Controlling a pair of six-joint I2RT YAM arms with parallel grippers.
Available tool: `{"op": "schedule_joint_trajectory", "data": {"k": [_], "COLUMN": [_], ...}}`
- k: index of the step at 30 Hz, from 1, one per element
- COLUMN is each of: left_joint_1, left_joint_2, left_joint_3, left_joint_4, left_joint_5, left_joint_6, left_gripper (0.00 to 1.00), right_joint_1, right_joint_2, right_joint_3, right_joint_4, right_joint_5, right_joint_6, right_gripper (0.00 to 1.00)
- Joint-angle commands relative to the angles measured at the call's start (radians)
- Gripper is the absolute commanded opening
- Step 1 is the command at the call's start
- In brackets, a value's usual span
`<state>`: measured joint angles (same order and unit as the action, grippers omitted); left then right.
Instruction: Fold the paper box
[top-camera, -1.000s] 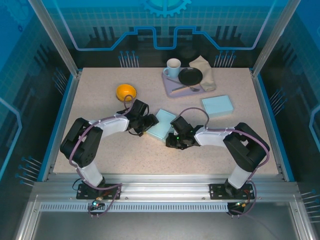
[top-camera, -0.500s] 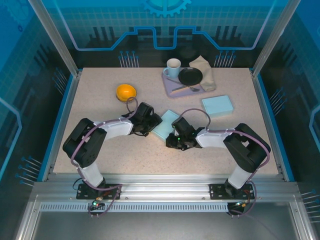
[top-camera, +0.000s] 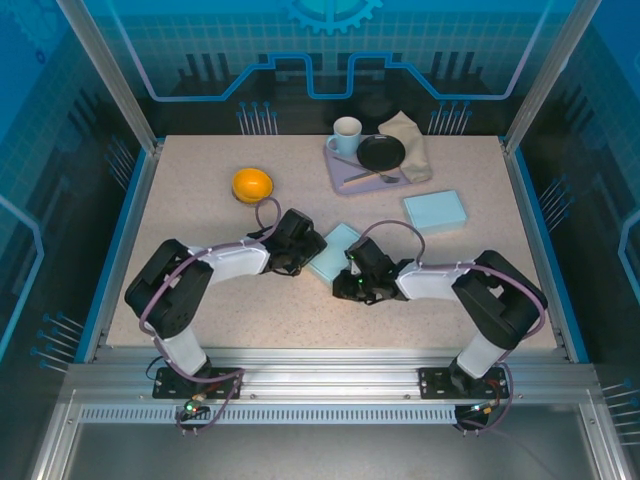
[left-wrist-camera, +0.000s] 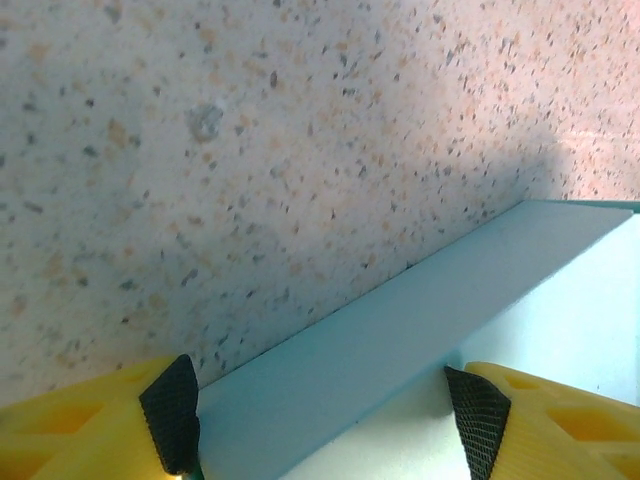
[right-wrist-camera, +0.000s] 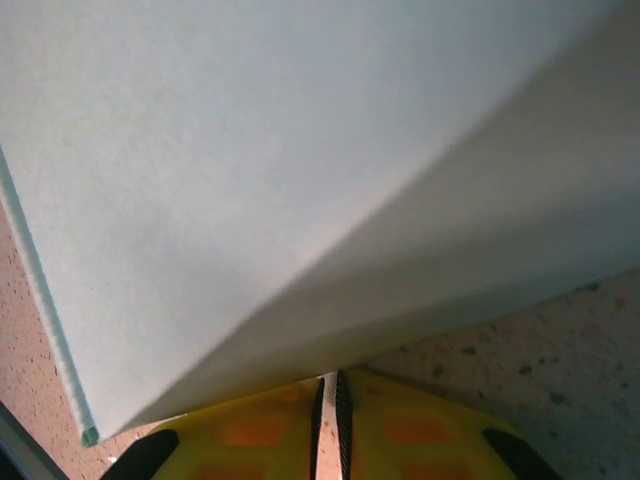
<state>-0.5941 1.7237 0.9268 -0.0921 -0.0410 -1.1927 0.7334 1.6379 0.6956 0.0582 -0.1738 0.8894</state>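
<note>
The light blue paper box (top-camera: 336, 250) lies flat at mid-table between my two grippers. My left gripper (top-camera: 306, 243) is at its left edge, open. In the left wrist view the box's side wall (left-wrist-camera: 400, 340) runs across between the black pads (left-wrist-camera: 170, 415) of my left gripper (left-wrist-camera: 325, 420), which straddle it without closing. My right gripper (top-camera: 356, 273) is at the box's near right corner. In the right wrist view a pale blue panel (right-wrist-camera: 250, 150) of the box rises just beyond my right gripper (right-wrist-camera: 330, 395), whose yellow fingers are shut with only a sliver of table between them.
A second flat blue box (top-camera: 435, 211) lies at the right. An orange bowl (top-camera: 252, 185) sits to the left rear. A purple tray (top-camera: 345, 180) at the back holds a white cup (top-camera: 346, 135), a black dish (top-camera: 381, 153) and a folded napkin (top-camera: 410, 140).
My left gripper has moved right, up against the box's left edge. The box has shifted slightly right; my right gripper has hardly moved.
</note>
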Motion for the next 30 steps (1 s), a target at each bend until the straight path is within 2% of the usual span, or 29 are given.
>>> {"op": "schedule_joint_trajectory", "data": {"k": [1,13,20,24,30], "left_joint_1": [-0.069,0.018,0.053,0.083,0.119], "left_joint_2": [-0.024,-0.063,-0.105,-0.138,-0.090], "left_joint_3": [-0.007,0.043,0.044,0.081,0.219], "left_joint_4": [-0.183,-0.311,-0.348,-0.347,-0.322], "left_joint_5": [0.236,0.154,0.129,0.135,0.164], "left_joint_6": [0.018,0.125,0.173,0.238,0.420], "left_gripper": [0.71,0.74,0.75,0.76,0.77], "right_joint_1": [-0.006,-0.029,-0.074,-0.162,-0.336], "right_joint_2": [-0.063,-0.128,-0.215,-0.282,-0.277], "right_joint_3": [0.019,0.035,0.005,0.008,0.052], "right_joint_4": [0.218,-0.148,-0.262,-0.317,-0.297], "right_joint_5": [0.028,0.091,0.109,0.100,0.039], "right_joint_6": [-0.026,-0.117,-0.160,-0.213,-0.261], "right_gripper": [0.17,0.20,0.21,0.19,0.07]}}
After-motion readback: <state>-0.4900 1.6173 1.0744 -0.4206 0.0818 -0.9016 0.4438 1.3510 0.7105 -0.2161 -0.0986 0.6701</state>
